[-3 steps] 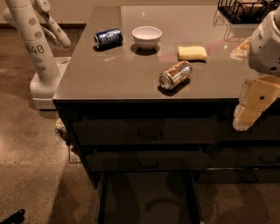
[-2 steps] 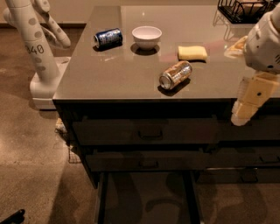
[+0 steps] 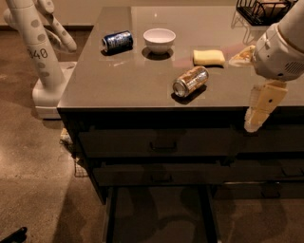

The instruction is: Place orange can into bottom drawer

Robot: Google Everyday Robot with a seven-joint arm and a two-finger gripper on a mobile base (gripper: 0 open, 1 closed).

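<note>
Orange can point(image 3: 190, 81) on countertop point(image 3: 118, 80), gripper point(image 3: 256, 116) to right

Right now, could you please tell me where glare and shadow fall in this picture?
In the camera view, glare streaks the far countertop behind the bowl; the orange can casts a dark shadow beneath its near side; the open bottom drawer sits in dim shade; the gripper, hanging over the countertop's front edge at the picture's right, is brightly lit.

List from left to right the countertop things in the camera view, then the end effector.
Dark blue can, white bowl, orange can, yellow sponge, end effector at the right front edge of the counter.
</note>
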